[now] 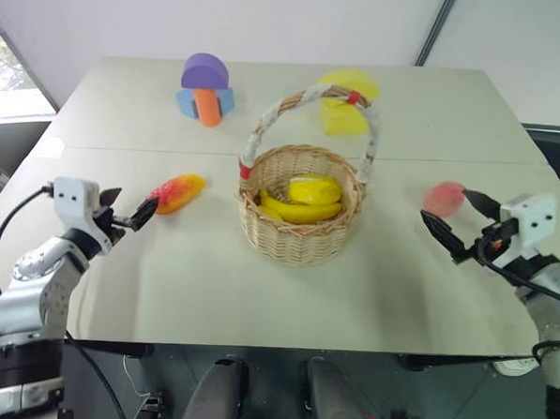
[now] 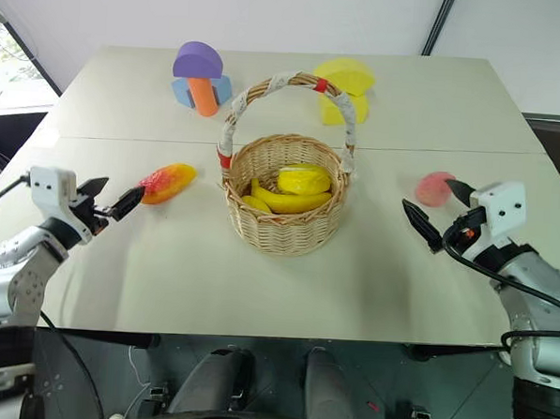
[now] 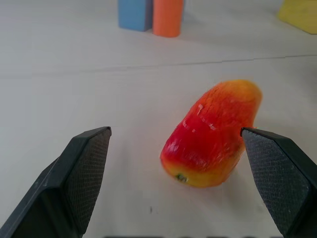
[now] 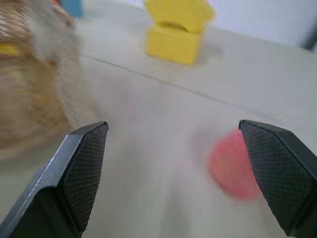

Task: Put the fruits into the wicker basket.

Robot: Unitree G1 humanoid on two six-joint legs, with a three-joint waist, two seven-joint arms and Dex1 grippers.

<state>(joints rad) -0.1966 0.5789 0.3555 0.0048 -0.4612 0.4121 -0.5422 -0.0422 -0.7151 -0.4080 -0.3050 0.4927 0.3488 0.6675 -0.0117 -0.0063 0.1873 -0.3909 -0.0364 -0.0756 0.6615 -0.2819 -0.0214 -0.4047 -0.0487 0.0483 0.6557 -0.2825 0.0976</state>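
The wicker basket (image 1: pixel 301 211) sits in the middle of the tabletop (image 1: pixel 257 293), and its tall handle with white tape and red ends stands up over it. The yellow bananas (image 1: pixel 304 199) are already lying inside the basket, so that part of the job looks done. Two fruits are left out on the tabletop. The mango (image 1: pixel 177 193), red and orange and yellow, lies on its side to the left of the basket, a little way off from it. The pink peach (image 1: pixel 444 197) lies on the right side, well apart from the basket. The left claw (image 1: pixel 127 212) is wide open and is holding nothing. It points at the mango, with one black finger very close to the end of the fruit, but it has not grabbed it yet. In the left wrist view the mango (image 3: pixel 213 134) sits between the two open fingers. The right claw (image 1: pixel 460 222) is wide open too and is empty. The peach is just past its fingers and is not held. So I think the job is about half done, and the mango and the peach must both be picked up and dropped into the basket. At the back of the tabletop stand some foam blocks, a purple, blue and orange set (image 1: pixel 205 89) and a yellow set (image 1: pixel 347 100). They are not fruits, so they should stay where they are
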